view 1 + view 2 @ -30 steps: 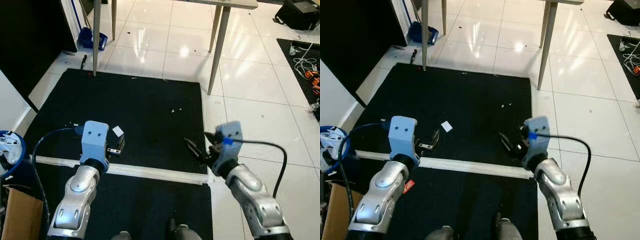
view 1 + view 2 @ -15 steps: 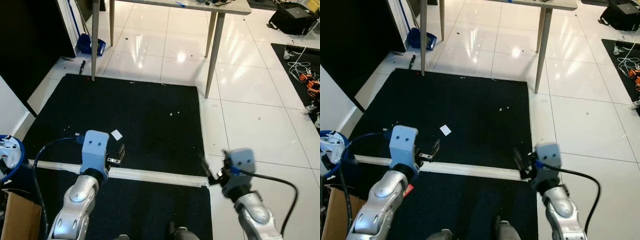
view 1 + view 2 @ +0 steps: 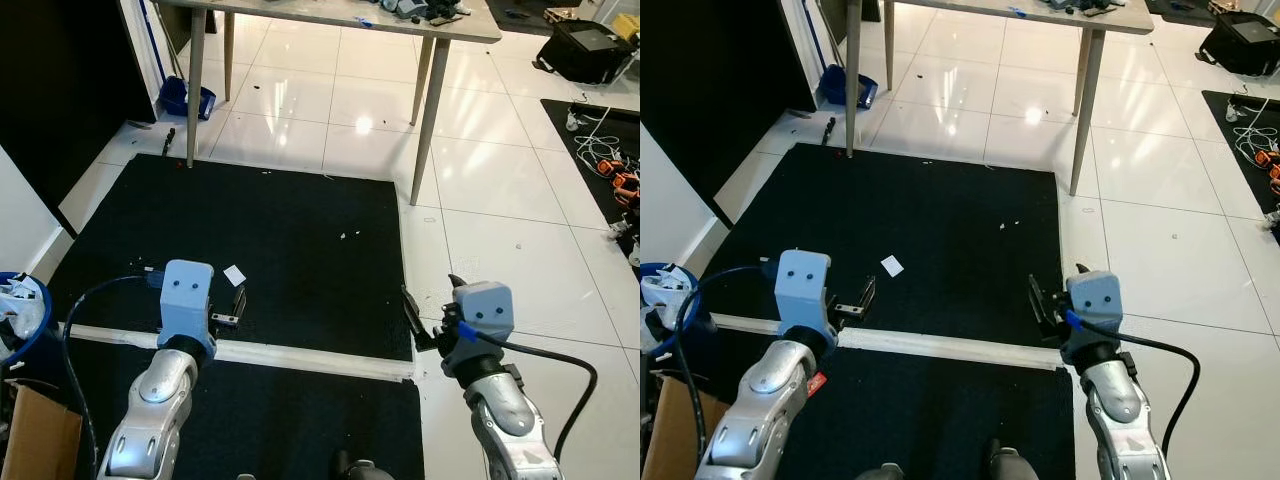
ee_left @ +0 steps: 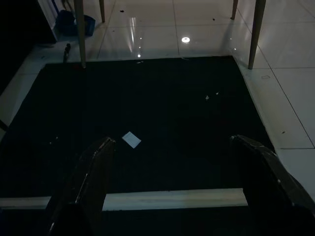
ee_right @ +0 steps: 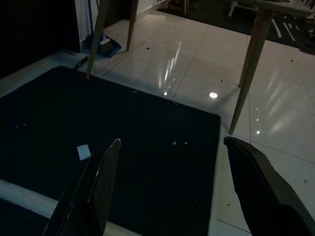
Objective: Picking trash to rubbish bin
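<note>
A small white paper scrap (image 3: 235, 274) lies on the black mat (image 3: 300, 230), seen also as a pale square (image 4: 131, 139) in the left wrist view. My left gripper (image 3: 234, 308) hovers open well away from the scrap, high over the mat. My right gripper (image 3: 424, 308) is open with nothing between its fingers, above the mat's right edge near the white tiles. A blue rubbish bin (image 3: 654, 300) holding white trash stands at the far left, beside my left arm.
A white strip (image 3: 300, 355) crosses the mat in front of me. Wooden table legs (image 3: 428, 100) stand at the mat's far corners. A blue dustpan (image 3: 185, 98) sits at the back left, a cardboard box (image 3: 35, 440) at the near left, cables (image 3: 600, 150) at the right.
My right gripper has pulled back from over the mat to its right edge. The head view has shifted, showing more of the table. The left gripper stays well away from the scrap.
</note>
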{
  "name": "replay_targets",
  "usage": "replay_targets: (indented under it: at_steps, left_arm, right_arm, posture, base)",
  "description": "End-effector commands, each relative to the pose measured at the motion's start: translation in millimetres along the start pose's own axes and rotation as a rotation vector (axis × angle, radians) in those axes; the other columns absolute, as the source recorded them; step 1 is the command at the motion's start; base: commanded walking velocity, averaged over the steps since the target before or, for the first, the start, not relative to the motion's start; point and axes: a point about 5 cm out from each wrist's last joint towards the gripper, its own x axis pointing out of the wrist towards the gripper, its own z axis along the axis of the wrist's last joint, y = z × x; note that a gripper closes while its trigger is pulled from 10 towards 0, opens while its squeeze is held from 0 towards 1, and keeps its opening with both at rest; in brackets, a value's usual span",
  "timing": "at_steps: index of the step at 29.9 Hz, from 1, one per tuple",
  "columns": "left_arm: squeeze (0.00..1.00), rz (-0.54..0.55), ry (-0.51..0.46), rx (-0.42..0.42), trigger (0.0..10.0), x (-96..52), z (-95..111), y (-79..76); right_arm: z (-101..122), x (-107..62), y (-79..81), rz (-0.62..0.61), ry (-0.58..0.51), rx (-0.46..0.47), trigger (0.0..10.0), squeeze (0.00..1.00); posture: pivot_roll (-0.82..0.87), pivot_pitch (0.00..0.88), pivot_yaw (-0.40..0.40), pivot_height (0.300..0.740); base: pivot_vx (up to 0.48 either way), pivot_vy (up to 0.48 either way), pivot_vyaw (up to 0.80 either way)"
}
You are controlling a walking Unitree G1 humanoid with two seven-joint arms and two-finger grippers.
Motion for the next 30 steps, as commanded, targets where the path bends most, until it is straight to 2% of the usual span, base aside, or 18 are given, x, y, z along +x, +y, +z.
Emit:
replay_targets:
  at_steps: [1,23,30]
  left_arm:
    - [0.0,-0.013,-0.015,0.009,10.0,-1.4,1.2,-4.1]
    - [0.0,-0.02,-0.046,-0.007,10.0,-1.5,4.9,-8.8]
    - [0.0,-0.021,-0.051,-0.011,10.0,-2.6,5.1,-9.7]
  right_arm:
    - [-5.0,-1.3,2.4,0.007,0.022,0.014,10.0,0.0]
    - [-12.0,-0.2,8.5,0.042,0.056,0.033,10.0,0.0]
    - [-12.1,0.5,8.8,0.049,0.059,0.032,10.0,0.0]
  posture:
    - [0.03,0.176,-0.021,0.74]
    - [0.02,0.181,-0.031,0.74]
    - [0.02,0.184,-0.035,0.74]
  base:
    - [0.0,0.0,0.0]
    - [0.0,0.0,0.0]
    - [0.26,0.0,0.0]
